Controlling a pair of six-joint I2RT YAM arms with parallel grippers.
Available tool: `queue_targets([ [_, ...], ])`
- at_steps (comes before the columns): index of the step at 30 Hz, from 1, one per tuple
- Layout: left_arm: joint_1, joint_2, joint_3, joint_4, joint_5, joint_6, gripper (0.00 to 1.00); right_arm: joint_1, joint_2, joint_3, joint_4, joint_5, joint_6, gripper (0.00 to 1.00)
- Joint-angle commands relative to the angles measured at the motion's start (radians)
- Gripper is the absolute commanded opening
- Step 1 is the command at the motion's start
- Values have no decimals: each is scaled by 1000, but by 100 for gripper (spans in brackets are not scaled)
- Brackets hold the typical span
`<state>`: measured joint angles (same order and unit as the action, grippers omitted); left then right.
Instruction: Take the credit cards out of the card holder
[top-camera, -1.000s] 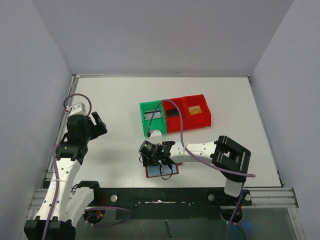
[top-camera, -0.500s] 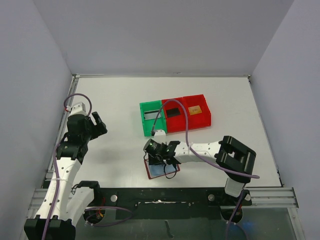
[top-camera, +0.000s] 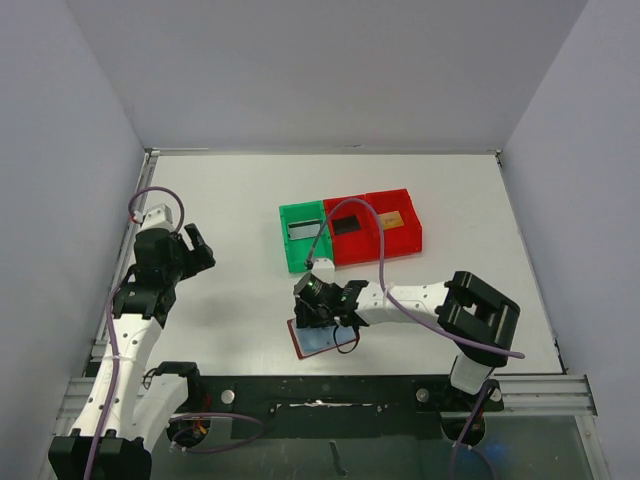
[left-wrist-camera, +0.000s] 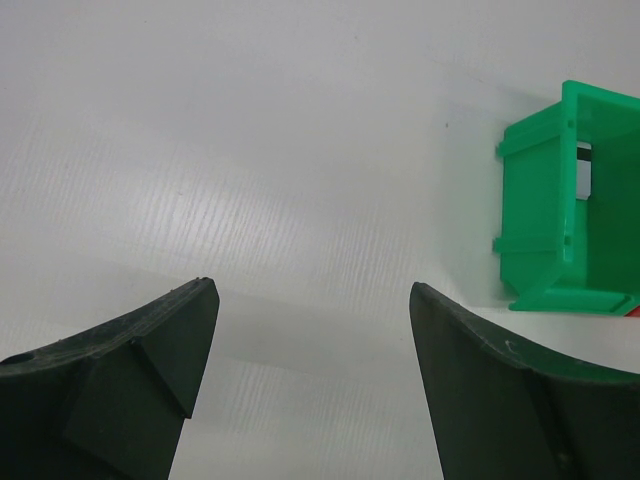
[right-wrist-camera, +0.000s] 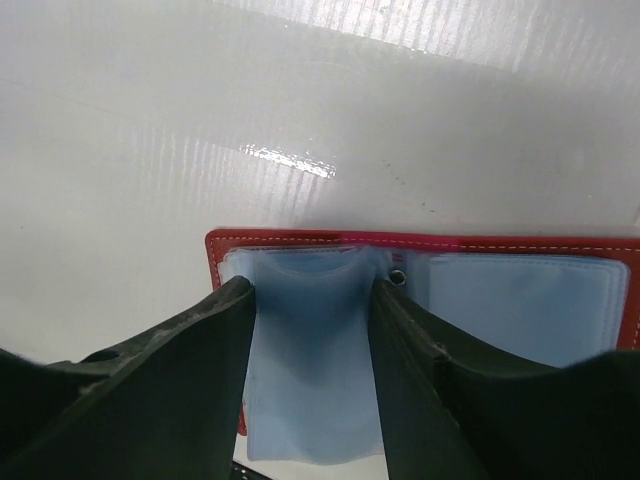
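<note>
Lying open and flat near the front edge of the white tabletop (top-camera: 230, 200), the card holder (top-camera: 325, 341) shows its pale blue pockets inside a dark red rim. The right claw (top-camera: 312, 318) hangs low over it and hides its far part in the view from above. Seen from the wrist, this claw is about half open. Its two dark fingers (right-wrist-camera: 180, 370) point down on both sides of the left pocket. I cannot tell if they press on the pocket, and nothing is lifted. A thin black wire loop (top-camera: 347, 345) sits just beside the holder. Farther back stand three small bins in a row, touching each other. The green bin (top-camera: 290, 250) has a silver-grey card (top-camera: 302, 229) in it. The middle red bin (top-camera: 350, 250) has a black card (top-camera: 346, 224). The far red bin (top-camera: 405, 238) has a gold-orange card (top-camera: 391, 219). A purple cable (top-camera: 352, 203) arches over the bins and crosses in front of them. The left claw (top-camera: 190, 245) is well away at the left side, wide open, holding nothing.
</note>
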<state>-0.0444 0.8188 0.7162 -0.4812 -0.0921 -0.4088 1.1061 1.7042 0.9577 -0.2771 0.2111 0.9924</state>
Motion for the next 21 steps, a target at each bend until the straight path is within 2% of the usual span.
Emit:
queue_targets([
  [1,5,6,7,56,28,14,77,8,2,41,-13,-17,-40,51],
  [9,5,7,5,54,63,-3,77,41,-56,115,-91,42,-93,67],
  [14,5,16,-29,91,211,-97,77,41,-124,99,-113,99,-90,74],
  [18,-5,23,-84,121,360,-204,77,41,-126,61,-101,62,-81,79],
  [21,-32,10,-111,104,356,-252,77,57,-97,59,-105,41,-75,80],
])
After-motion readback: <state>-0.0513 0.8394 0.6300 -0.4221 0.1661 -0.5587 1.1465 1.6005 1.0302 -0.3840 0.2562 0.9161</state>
